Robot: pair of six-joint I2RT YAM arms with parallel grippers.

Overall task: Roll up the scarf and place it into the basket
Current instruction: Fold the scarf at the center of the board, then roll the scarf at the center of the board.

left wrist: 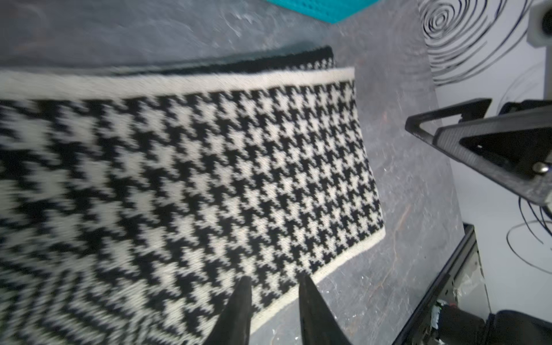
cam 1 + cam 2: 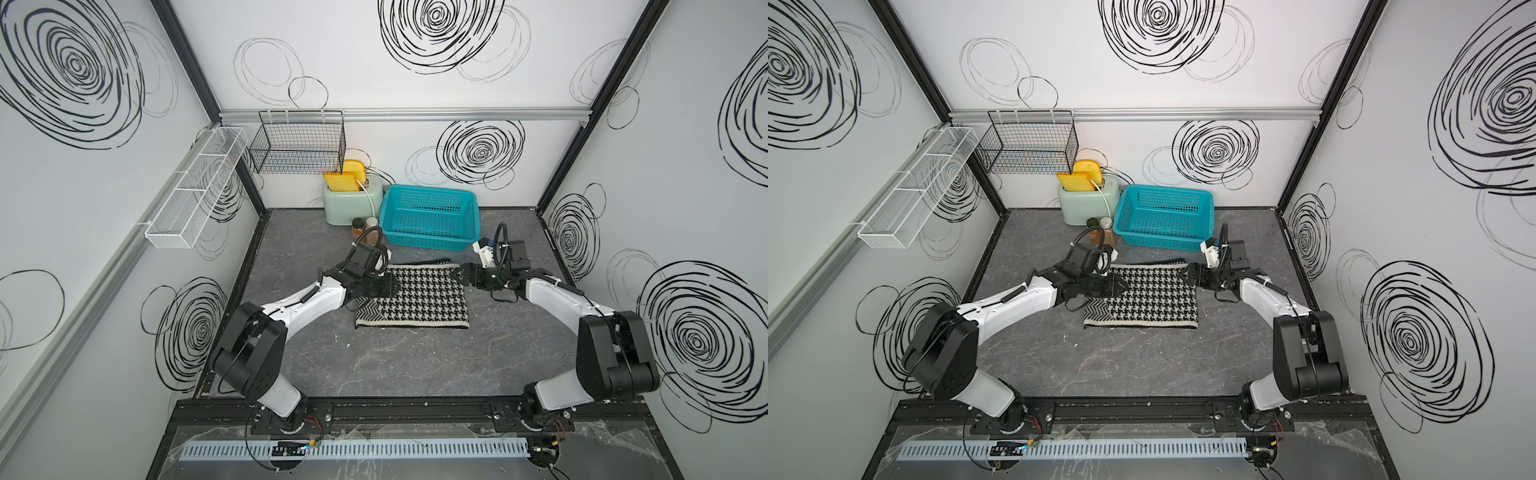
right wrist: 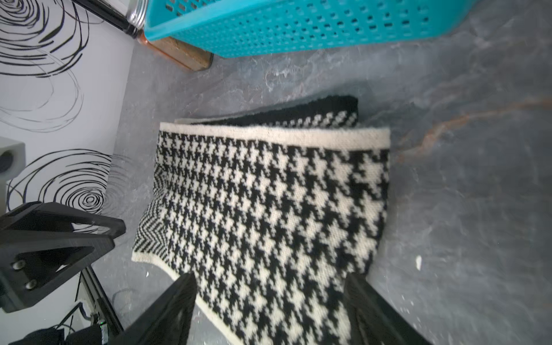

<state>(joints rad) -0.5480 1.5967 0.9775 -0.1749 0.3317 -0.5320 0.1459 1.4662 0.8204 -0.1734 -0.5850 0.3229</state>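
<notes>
The folded black-and-white knitted houndstooth scarf [image 2: 419, 295] is laid flat. Nothing is gripped: the left gripper [image 1: 274, 279] is narrowly parted, the right gripper [image 3: 270, 283] widely.

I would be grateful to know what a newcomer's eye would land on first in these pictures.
The black-and-white houndstooth scarf stands out most, lying folded flat in the middle of the table between the left gripper and the open right gripper. Behind it sits the empty turquoise basket, beside a pale green toaster with yellow slices sticking up. Bold black swirls cover the white walls.
</notes>
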